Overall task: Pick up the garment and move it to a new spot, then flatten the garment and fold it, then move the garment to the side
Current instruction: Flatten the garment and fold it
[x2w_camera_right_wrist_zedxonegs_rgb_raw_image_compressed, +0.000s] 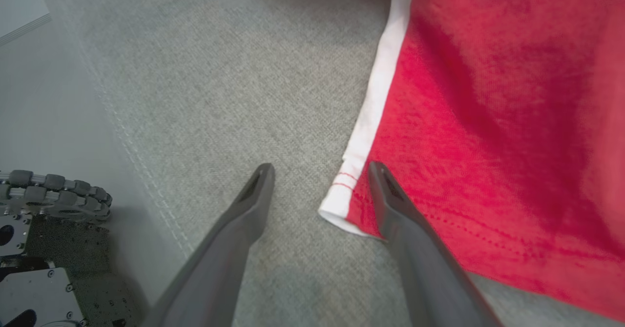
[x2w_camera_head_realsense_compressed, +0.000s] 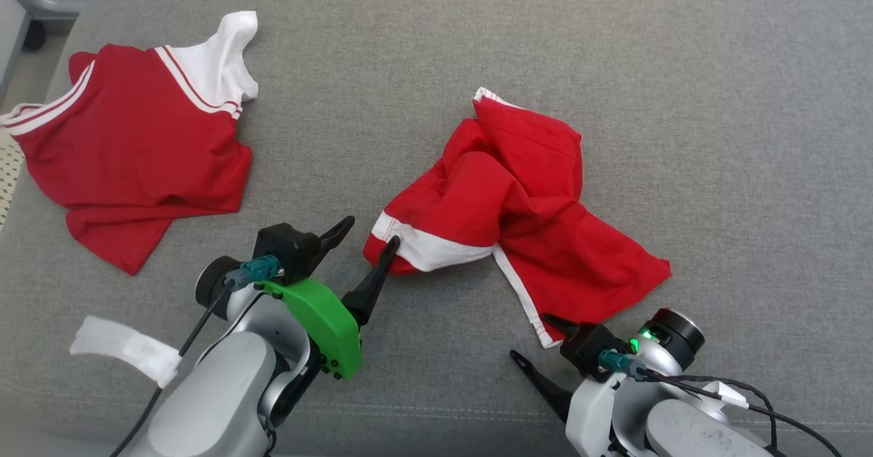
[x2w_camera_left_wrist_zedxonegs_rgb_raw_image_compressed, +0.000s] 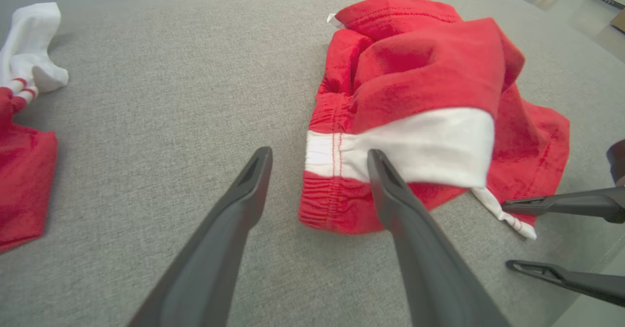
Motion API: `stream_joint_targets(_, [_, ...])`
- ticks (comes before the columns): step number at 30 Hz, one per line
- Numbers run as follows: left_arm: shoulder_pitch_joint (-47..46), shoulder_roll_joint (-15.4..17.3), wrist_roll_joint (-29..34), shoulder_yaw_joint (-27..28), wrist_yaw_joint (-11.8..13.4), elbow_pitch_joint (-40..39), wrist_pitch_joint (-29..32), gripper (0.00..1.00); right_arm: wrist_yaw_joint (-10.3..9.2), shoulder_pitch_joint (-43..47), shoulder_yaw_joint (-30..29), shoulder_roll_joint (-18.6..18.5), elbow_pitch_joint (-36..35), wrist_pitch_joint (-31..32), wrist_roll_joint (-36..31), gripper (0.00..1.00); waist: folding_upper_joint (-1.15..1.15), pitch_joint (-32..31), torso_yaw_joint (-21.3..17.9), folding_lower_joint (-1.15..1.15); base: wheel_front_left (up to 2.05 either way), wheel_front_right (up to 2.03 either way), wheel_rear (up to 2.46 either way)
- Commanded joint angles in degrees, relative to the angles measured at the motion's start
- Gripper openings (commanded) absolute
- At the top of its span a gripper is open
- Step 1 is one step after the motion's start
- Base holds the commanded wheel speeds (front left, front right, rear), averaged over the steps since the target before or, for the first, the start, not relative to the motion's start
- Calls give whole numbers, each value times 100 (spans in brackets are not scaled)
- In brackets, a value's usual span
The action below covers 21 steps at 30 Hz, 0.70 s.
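The garment is a pair of red shorts with white trim, lying crumpled in the middle of the grey cushioned surface. My left gripper is open at its left end. In the left wrist view the garment's white-banded corner sits between the two fingers of the left gripper, the right finger lying over it. My right gripper is open at the near hem. In the right wrist view the white-edged hem corner of the garment lies between the fingers of the right gripper.
A second red and white garment lies spread at the far left, its edge also in the left wrist view. The cushion's front seam and the robot's base are at the lower left of the right wrist view. The right gripper shows in the left wrist view.
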Motion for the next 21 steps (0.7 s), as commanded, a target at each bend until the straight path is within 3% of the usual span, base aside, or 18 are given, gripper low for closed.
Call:
stream_joint_targets(1, [-209,0,-145,-117,-29,156,139,100,-4,-79,69,-41,58,20,-2,100,0,155,-115,0,0,0,0])
stream_joint_targets(5, [-497,31,-567,-464,-46,347,366,100,-7,-205,146,-63,132,63,-2,100,0,274,-200,0,0,0,0])
stream_joint_targets(6, [-563,85,-616,-542,-46,365,380,87,-9,-218,139,-72,161,76,-4,100,0,291,-209,0,0,0,0])
stream_joint_targets(7, [-605,113,-736,-624,-45,368,392,58,-13,-218,126,-76,196,120,9,69,0,311,-217,0,0,0,0])
stream_joint_targets(8, [-640,137,-842,-708,-44,361,402,0,-13,-221,119,-82,218,144,19,33,0,323,-223,0,0,0,0])
stream_joint_targets(9, [-682,179,-893,-792,-44,377,424,0,-14,-226,89,-94,239,136,34,0,0,330,-228,0,0,0,0])
stream_joint_targets(14, [-846,321,-1146,-1011,-45,370,257,0,-13,-130,-128,-104,192,47,153,0,0,306,-250,0,0,0,0])
stream_joint_targets(21, [-908,571,-1123,-924,25,137,-37,0,-6,110,-715,-59,-618,-428,400,0,0,73,-378,0,0,0,0])
